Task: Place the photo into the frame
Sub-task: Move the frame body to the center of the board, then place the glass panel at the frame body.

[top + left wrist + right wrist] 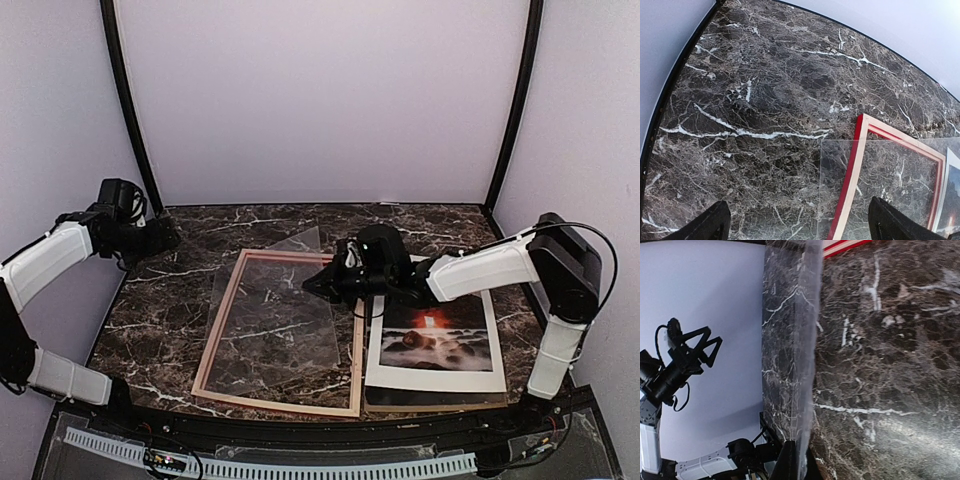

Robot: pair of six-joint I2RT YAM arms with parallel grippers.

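The frame (221, 320) lies flat at table centre, pale wood side up; its red edge shows in the left wrist view (847, 190). A clear sheet (270, 320) lies tilted over it. My right gripper (322, 283) is shut on the sheet's right edge; in the right wrist view the sheet (800, 365) runs edge-on between its fingers (790, 465). The photo (437, 335), with dark rocks and an orange glow, lies to the right of the frame. My left gripper (170, 238) is open and empty, above the table's far left (800, 225).
A white mat border (430, 381) surrounds the photo, with a brown backing board (430, 402) under it. The marble table (450, 225) ends at lilac walls behind and at both sides. The left arm (680, 360) shows in the right wrist view.
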